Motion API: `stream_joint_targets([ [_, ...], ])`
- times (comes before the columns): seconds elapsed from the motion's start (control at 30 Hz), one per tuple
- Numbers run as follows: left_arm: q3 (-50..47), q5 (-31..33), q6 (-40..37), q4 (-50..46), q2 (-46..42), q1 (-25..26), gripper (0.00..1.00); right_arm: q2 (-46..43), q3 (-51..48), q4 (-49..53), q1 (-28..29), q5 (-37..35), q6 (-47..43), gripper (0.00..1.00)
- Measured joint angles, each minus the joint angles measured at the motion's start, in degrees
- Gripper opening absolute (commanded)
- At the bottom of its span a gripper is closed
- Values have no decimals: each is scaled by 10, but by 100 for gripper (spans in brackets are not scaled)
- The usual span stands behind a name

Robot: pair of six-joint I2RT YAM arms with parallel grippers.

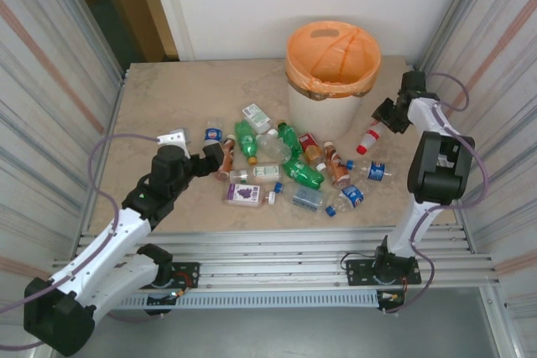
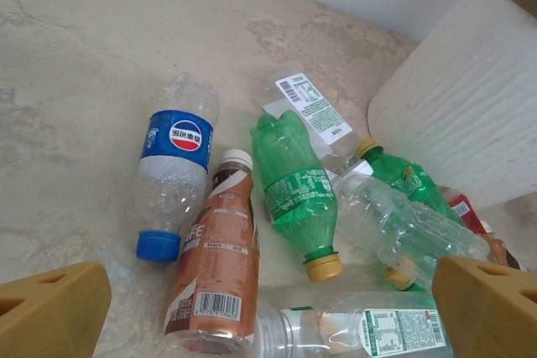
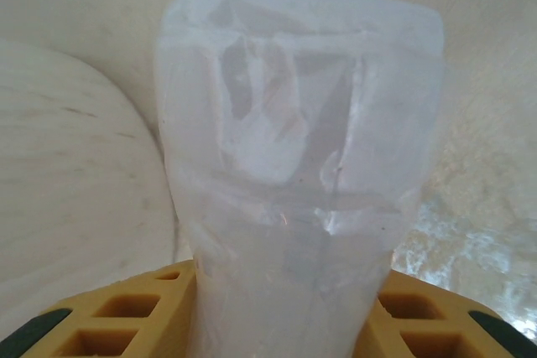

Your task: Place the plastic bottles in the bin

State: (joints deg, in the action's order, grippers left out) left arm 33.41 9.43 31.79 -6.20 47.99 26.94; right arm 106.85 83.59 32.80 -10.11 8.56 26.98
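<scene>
Several plastic bottles [image 1: 285, 165] lie scattered mid-table in front of the bin [image 1: 332, 71], a cream-white tub lined with an orange bag. My right gripper [image 1: 384, 116] [image 3: 285, 316] is shut on a clear bottle [image 1: 370, 135] [image 3: 294, 148] with a red cap, beside the bin's right wall [image 3: 75, 190]. At the pile's left edge my left gripper [image 1: 215, 157] [image 2: 268, 316] stands open above a brown bottle [image 2: 216, 257], a clear one [image 2: 352, 329] and a green bottle [image 2: 295, 186]. A blue-capped cola bottle [image 2: 174, 169] lies to their left.
Striped curtains close in both sides of the table [image 1: 159, 106]. A metal rail frame [image 1: 277, 249] runs along the near edge. The bin's wall [image 2: 461, 115] rises at the right of the left wrist view. Bare tabletop lies left and behind the pile.
</scene>
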Motion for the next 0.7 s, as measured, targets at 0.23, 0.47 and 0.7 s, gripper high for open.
stream_joint_targets([
  [0.23, 0, 0, 0, 0, -6, -4, 99, -111, -5, -9, -4, -30, 0, 40],
  [0.47, 0, 0, 0, 0, -6, -6, 99, -206, -5, -3, -4, -63, 0, 39],
  [0.7, -2, 0, 0, 1, -5, -10, 99, -255, 64, 20, 10, -71, -9, 39],
])
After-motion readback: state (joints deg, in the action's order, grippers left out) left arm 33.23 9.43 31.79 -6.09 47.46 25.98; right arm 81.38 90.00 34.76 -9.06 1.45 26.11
